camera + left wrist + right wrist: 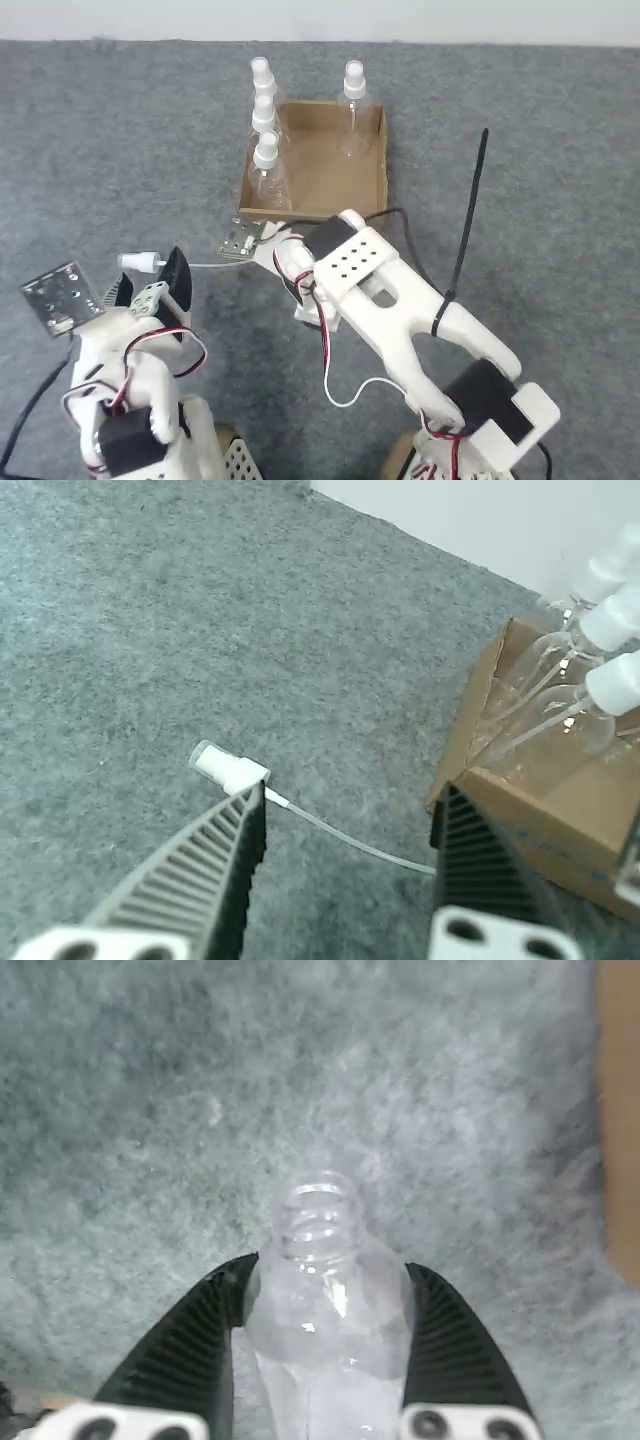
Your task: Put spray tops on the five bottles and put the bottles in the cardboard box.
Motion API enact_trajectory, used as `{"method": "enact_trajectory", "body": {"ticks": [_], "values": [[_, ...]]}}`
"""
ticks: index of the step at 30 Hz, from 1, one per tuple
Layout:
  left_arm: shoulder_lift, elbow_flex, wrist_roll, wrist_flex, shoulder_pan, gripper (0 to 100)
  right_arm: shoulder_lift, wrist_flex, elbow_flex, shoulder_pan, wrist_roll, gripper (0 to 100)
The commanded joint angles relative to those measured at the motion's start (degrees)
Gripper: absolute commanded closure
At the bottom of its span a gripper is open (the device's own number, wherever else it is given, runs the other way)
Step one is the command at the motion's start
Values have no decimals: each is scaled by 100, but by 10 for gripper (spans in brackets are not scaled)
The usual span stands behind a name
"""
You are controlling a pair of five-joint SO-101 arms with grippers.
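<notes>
A clear bottle [325, 1305] with an open, bare neck stands between the black fingers of my right gripper [325, 1285], which is shut on it just in front of the cardboard box [375, 165]. In the high view the right arm [355, 265] covers that bottle. A white spray top [228, 768] with its long thin tube lies on the grey carpet by the tip of one finger of my left gripper [350, 815], which is open. Several capped bottles stand in the box: three along its left wall [267, 165] and one at the back right [354, 95].
Grey carpet covers the whole table. The box's near wall [530, 825] is close to the left gripper's right-hand finger, and the tube's end reaches toward it. A black cable tie [470, 215] sticks up from the right arm. Open carpet lies to the far left and right.
</notes>
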Motion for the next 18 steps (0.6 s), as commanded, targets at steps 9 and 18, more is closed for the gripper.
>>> {"method": "enact_trajectory", "body": {"ticks": [9, 18], "values": [[510, -831, -149, 185, 9, 754, -382, -4, 141, 31, -519, 918], [3253, -1991, -105, 149, -26, 754, -374, -734, 624, 215, -519, 919]]}}
